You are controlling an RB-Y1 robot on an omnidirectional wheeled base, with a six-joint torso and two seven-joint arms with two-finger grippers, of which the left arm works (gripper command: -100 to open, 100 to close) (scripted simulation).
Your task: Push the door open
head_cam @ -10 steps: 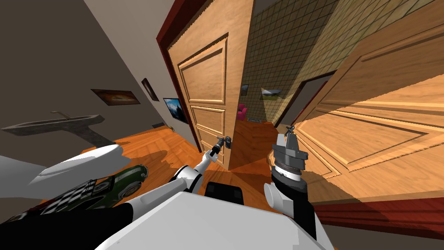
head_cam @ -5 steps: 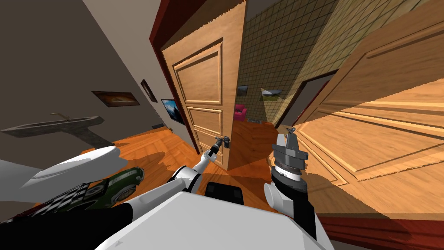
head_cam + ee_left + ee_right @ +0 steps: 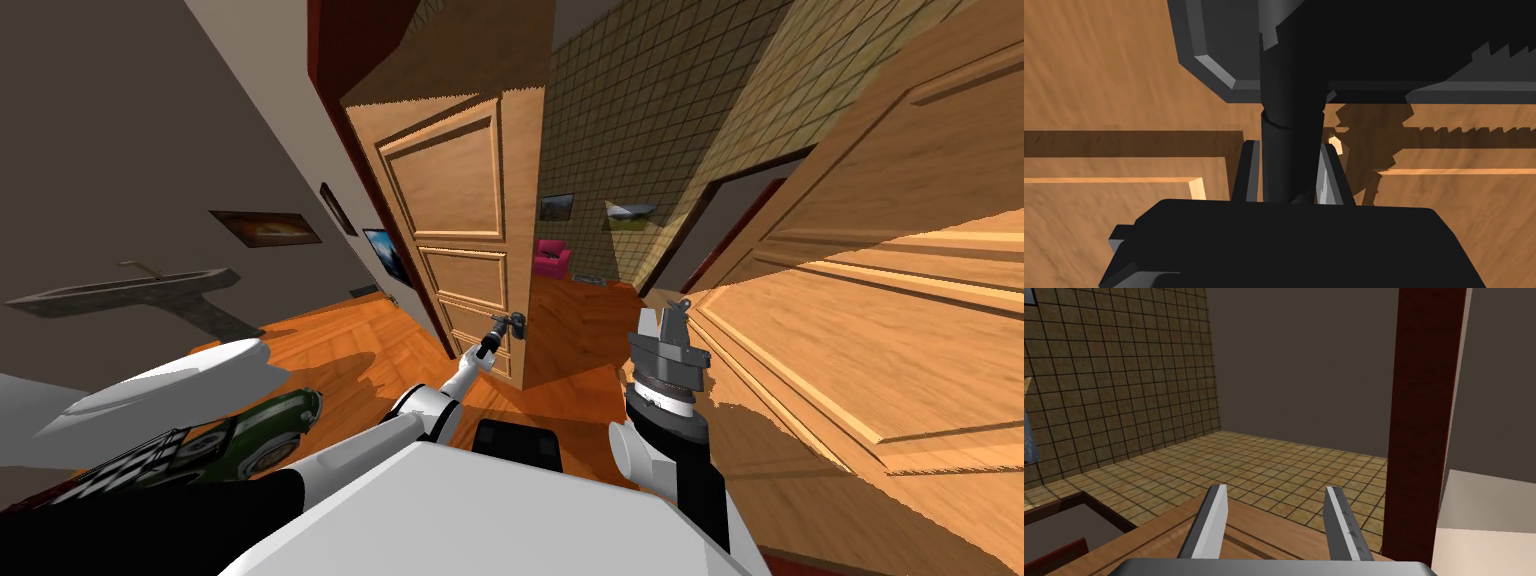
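A wooden panelled door (image 3: 465,200) stands ajar in a dark red frame (image 3: 340,90), with its free edge towards the middle of the head view. Its dark lever handle (image 3: 516,322) sits low on that edge. My left arm reaches out to it, and my left gripper (image 3: 503,327) is shut on the door handle (image 3: 1289,145); in the left wrist view the two fingers (image 3: 1247,170) press its sides against the wooden door face (image 3: 1114,75). My right gripper (image 3: 668,318) is raised to the right of the opening, open (image 3: 1276,510) with nothing between its fingers.
A second wooden door (image 3: 880,290) lies close on my right. On my left are a grey sink (image 3: 130,285), a white object (image 3: 170,385) and a green toy car (image 3: 270,430). Through the gap I see orange floor, a pink armchair (image 3: 550,258) and tiled walls.
The door has swung further open, its free edge moving left and away, so the gap is wider. My left gripper has followed with the handle. My right gripper has stayed put.
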